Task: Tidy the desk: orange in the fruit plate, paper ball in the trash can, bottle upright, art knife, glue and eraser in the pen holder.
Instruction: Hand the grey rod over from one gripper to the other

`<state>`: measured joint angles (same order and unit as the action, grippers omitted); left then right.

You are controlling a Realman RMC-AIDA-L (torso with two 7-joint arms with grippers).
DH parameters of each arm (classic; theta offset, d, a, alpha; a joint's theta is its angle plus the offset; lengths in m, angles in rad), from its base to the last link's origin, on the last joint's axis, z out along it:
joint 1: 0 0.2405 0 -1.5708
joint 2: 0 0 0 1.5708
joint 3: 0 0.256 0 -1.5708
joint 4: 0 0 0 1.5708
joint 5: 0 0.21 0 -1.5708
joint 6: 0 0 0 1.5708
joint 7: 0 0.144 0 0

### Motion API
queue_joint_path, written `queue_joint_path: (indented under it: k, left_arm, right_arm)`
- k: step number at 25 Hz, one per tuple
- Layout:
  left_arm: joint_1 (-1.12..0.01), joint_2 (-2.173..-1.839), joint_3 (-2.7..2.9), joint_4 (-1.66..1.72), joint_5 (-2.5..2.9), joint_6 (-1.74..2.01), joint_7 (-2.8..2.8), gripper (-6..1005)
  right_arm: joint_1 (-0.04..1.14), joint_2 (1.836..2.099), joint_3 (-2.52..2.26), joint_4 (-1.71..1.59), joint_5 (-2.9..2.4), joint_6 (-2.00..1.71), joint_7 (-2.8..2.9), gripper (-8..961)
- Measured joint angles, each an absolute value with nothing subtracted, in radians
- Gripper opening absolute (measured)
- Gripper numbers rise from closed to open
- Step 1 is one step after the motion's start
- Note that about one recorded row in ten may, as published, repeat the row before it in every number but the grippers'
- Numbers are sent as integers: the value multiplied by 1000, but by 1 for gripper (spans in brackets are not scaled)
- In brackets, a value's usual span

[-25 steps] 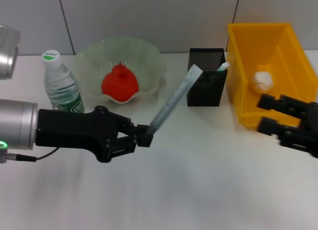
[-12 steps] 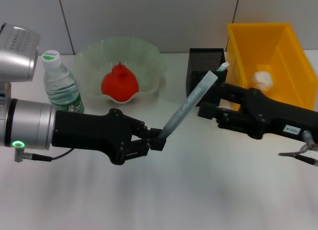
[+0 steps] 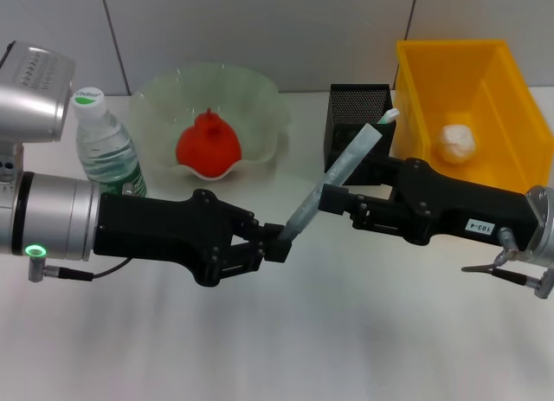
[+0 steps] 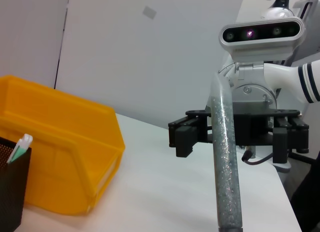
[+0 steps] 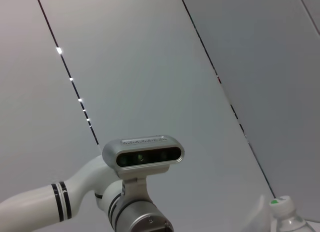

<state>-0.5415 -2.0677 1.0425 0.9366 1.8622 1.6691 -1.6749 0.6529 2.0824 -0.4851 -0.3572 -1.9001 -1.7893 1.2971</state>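
Note:
My left gripper (image 3: 275, 242) is shut on the lower end of the glue (image 3: 336, 177), a long translucent glitter tube tilted up toward the black mesh pen holder (image 3: 346, 115). My right gripper (image 3: 333, 200) is open right beside the tube's middle; in the left wrist view its fingers (image 4: 182, 138) stand apart behind the glue (image 4: 225, 162). The orange (image 3: 208, 144) lies in the green fruit plate (image 3: 260, 98). A paper ball (image 3: 456, 141) rests inside the yellow trash can (image 3: 415, 89). The bottle (image 3: 104, 150) stands upright at the left.
A white-and-green item (image 3: 387, 117) sticks out of the pen holder. The trash can (image 4: 55, 152) stands close against the holder (image 4: 10, 192). White desk surface lies in front of both arms. The right wrist view shows the left arm's camera (image 5: 142, 154) and the bottle cap (image 5: 282, 204).
My right arm swept in from the right edge to the glue tube's middle. My left gripper carried the tube slightly right and nearer the pen holder.

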Motion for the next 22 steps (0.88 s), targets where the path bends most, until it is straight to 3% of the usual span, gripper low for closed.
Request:
queue_joint_path:
  k: [16,21,22]
  left_arm:
    - [-549,-2069,1049,926,1861,1666,-1674,168]
    - [-549,-2069,1049,926,1861,1666,-1674,170]
    - [-549,-2069,1049,926,1861,1666,-1674,170]
  right_arm:
    - [655,2085,-475,-336,-1897,-1776,1269,726]
    - [656,2085,-484,-334,-1896,-1764,1264,618]
    - [656,2085,-484,-332,-1896,-1764,1258,536]
